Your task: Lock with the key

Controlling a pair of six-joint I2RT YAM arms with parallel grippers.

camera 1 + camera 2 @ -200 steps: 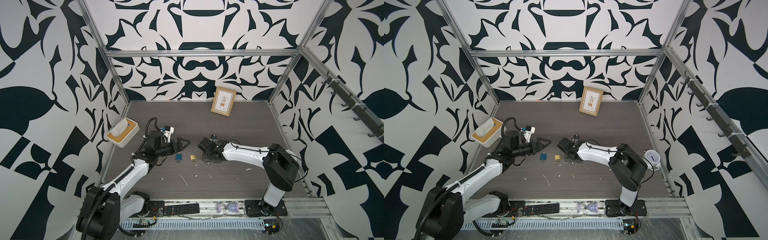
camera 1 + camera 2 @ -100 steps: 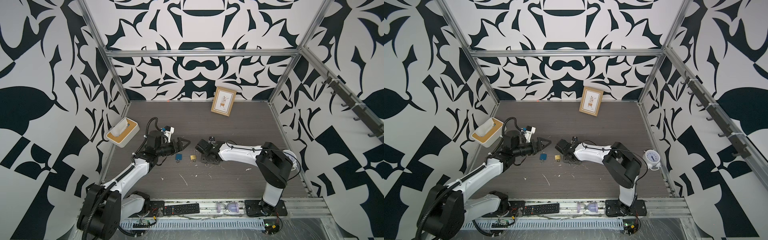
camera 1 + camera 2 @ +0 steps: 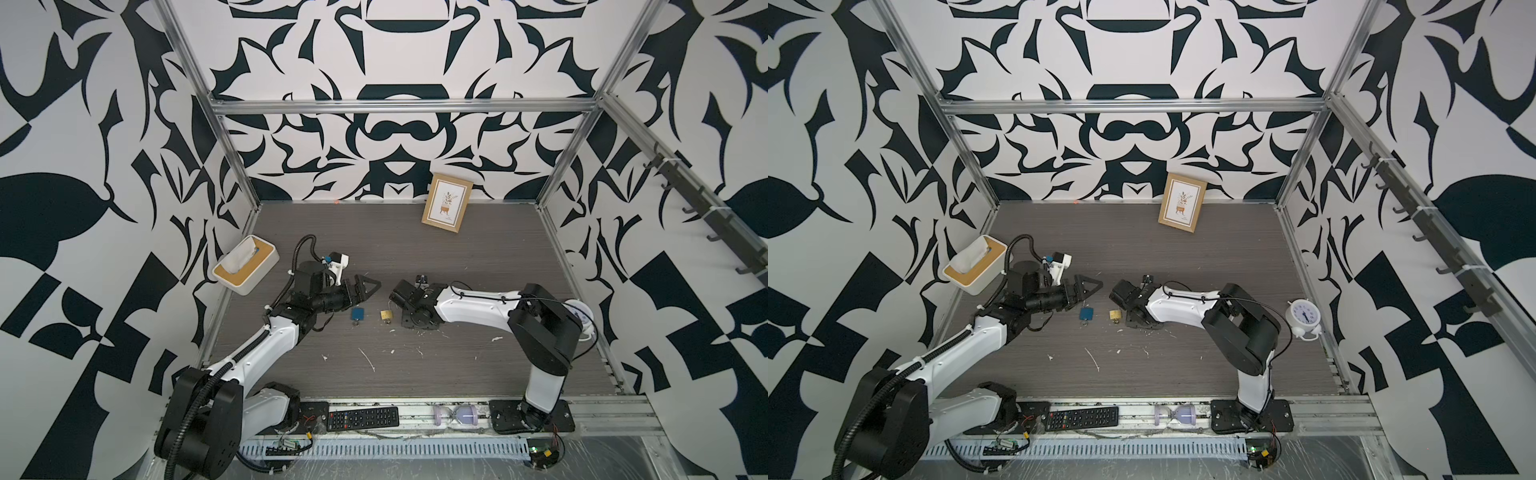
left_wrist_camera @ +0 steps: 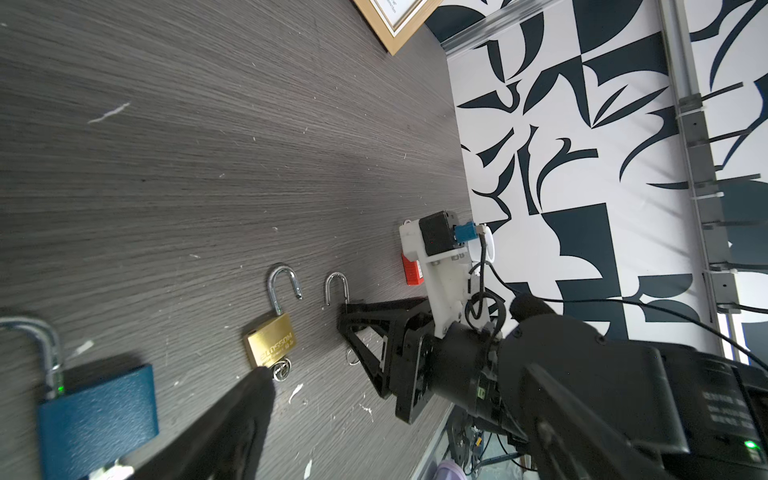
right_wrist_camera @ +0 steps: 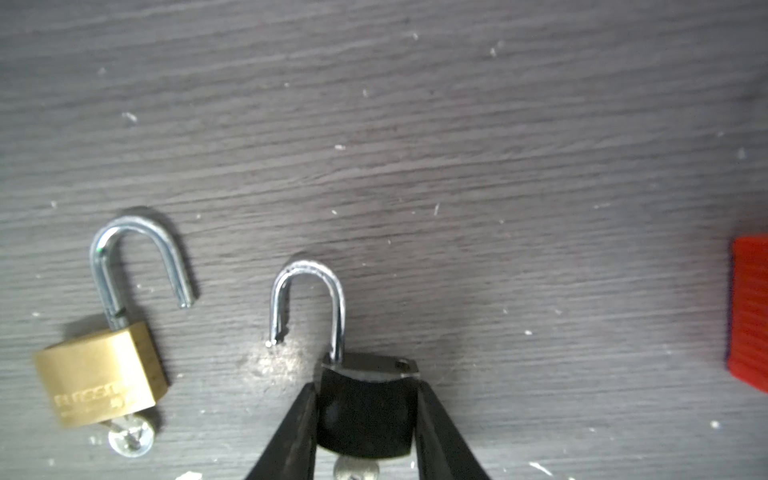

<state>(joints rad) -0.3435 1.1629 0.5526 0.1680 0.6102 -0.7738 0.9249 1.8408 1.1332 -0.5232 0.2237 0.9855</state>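
Black padlock (image 5: pixel 365 415), open, clamped in right tool (image 5: pixel 366 390)

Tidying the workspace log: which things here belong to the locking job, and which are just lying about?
Job: black padlock, held by the right gripper; brass padlock; blue padlock; their keys.
Lying about: tissue box, picture frame, remote, hourglass, alarm clock.

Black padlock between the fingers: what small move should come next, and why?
Probably tighten the squeeze and hold it steady. The right gripper has its fingers against both sides of the black padlock, whose shackle stands open; a firm hold lets the open left gripper, hovering nearby, work on it.
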